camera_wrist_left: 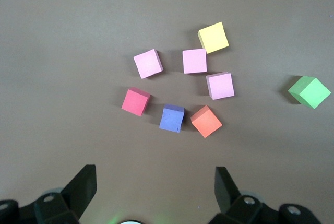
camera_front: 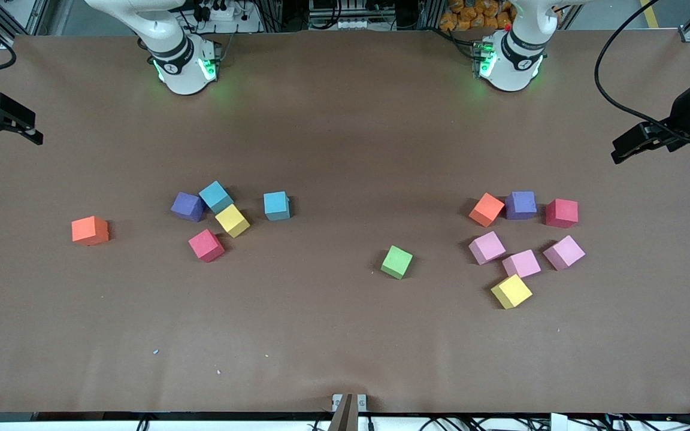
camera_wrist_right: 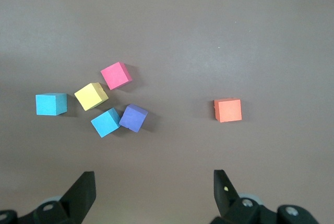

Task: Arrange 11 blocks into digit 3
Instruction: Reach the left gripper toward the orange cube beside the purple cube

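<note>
Blocks (camera_front: 396,261) lie scattered on the table (camera_front: 345,335), none lined up, so we judge the digit 3 not started. One cluster sits toward the right arm's end, a loose orange block (camera_front: 90,230) further out; another cluster toward the left arm's end; a green one lies between. Left gripper (camera_wrist_left: 155,182) and right gripper (camera_wrist_right: 154,185) both hang wide open, empty, at the table's ends. Next we'd pick any outlying block; tightly packed neighbours could crowd the fingers.
</note>
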Controlling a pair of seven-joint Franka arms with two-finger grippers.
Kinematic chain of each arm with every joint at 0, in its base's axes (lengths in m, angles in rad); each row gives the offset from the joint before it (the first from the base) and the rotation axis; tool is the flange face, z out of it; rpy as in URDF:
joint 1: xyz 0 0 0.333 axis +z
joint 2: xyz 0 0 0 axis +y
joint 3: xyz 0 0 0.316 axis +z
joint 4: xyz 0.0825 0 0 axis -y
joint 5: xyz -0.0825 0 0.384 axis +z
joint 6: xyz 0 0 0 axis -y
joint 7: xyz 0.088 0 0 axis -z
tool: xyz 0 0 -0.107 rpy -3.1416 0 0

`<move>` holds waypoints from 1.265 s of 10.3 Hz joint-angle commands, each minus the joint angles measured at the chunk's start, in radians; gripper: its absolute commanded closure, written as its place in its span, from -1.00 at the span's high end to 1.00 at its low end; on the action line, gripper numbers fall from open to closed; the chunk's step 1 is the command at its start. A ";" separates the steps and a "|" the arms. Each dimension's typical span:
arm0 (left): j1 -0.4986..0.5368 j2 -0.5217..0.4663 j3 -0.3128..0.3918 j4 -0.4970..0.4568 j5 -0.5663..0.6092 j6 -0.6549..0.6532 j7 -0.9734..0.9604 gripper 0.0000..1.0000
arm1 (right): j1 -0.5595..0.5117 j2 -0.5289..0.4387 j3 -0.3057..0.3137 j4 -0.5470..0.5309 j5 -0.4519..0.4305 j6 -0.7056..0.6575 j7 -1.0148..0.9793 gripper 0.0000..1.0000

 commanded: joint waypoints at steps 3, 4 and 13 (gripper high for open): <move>0.003 -0.007 0.014 -0.003 -0.006 -0.005 0.022 1.00 | -0.008 -0.013 0.011 0.002 -0.015 -0.013 0.016 1.00; 0.012 -0.007 0.017 -0.008 -0.008 -0.007 0.045 1.00 | -0.008 -0.013 0.013 0.002 -0.015 -0.013 0.016 1.00; -0.011 0.027 -0.125 -0.519 -0.008 0.448 0.264 1.00 | 0.019 0.127 0.011 -0.010 -0.014 0.041 0.014 1.00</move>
